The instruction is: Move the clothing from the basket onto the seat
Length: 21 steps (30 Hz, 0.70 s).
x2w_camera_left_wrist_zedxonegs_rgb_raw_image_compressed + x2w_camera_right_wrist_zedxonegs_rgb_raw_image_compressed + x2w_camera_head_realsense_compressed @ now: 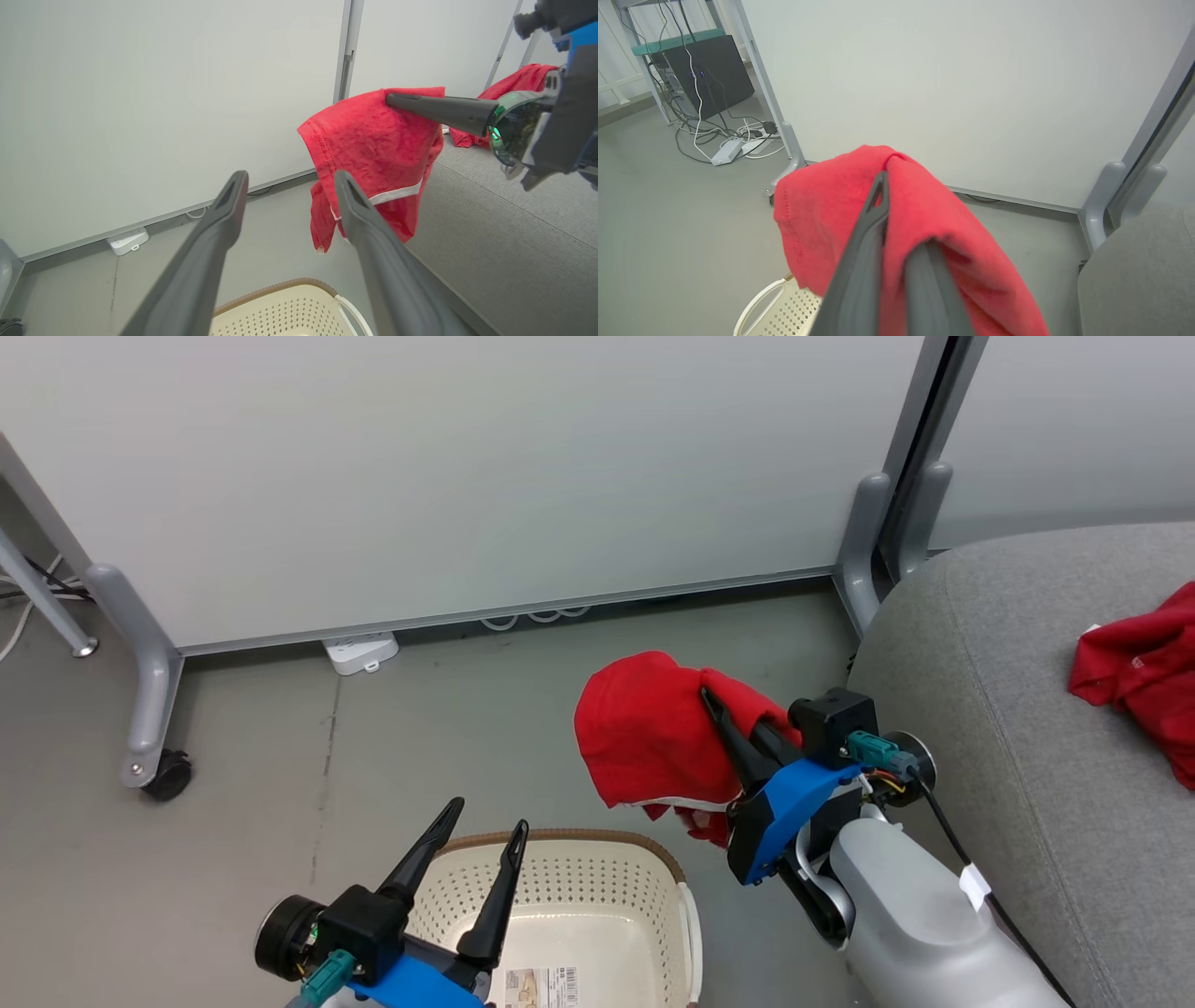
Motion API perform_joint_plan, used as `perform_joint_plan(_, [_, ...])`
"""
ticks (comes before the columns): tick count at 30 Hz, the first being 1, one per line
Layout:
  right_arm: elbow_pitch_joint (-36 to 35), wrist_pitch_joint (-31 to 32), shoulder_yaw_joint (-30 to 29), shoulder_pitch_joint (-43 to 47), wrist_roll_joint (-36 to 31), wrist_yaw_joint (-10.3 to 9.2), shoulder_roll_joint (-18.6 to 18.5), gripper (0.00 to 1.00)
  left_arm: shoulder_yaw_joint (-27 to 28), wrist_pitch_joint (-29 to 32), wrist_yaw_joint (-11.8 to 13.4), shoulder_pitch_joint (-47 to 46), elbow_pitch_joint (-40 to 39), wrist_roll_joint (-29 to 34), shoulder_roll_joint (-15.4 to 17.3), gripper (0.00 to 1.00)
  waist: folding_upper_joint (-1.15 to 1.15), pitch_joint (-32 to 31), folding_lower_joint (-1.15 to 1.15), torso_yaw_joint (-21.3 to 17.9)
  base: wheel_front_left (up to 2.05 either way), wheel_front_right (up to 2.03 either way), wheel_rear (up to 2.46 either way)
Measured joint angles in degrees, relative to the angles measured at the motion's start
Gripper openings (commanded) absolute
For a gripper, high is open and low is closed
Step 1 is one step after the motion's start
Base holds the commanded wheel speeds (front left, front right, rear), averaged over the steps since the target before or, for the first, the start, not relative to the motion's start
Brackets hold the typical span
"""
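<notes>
Two red garments (644, 733) (1144, 663), one basket (560, 837), one seat (1008, 709), two end effectors (489, 812) (714, 702).

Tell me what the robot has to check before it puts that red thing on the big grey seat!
1. Right jaws shut on the hanging red garment: ok.
2. Garment hangs clear of the basket: ok.
3. Garment above the seat: not ok, it hangs over the floor beside it.
4. Bare room on the seat next to the other red garment: ok.
5. Left jaws open and apart from the garment: ok.
6. Basket empty: cannot tell, its near part is cut off.
</notes>
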Motion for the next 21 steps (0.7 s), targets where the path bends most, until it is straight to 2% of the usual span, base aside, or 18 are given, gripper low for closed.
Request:
perform_joint_plan(8, [-0.73,0.3,-0.75,-0.03,-0.83,0.0,0.21,0.0,-0.48,0.0,-0.01,-0.34,-0.14,-0.04,0.67,1.0,0.0,0.92,0.0,-3.94,0.0,0.0,0.0])
perform_joint_plan(20, [-1.15,0.31,-1.74,0.36,-1.57,0.0,0.21,0.0,-1.2,0.0,-0.01,-1.65,0.1,0.03,1.26,1.0,0.0,2.18,0.0,-15.5,0.0,0.0,0.0])
perform_joint_plan(21, [-1.15,0.31,-1.74,0.36,-1.57,0.0,0.21,0.0,-1.2,0.0,-0.01,-1.65,0.1,0.03,1.26,1.0,0.0,2.18,0.0,-15.5,0.0,0.0,0.0])
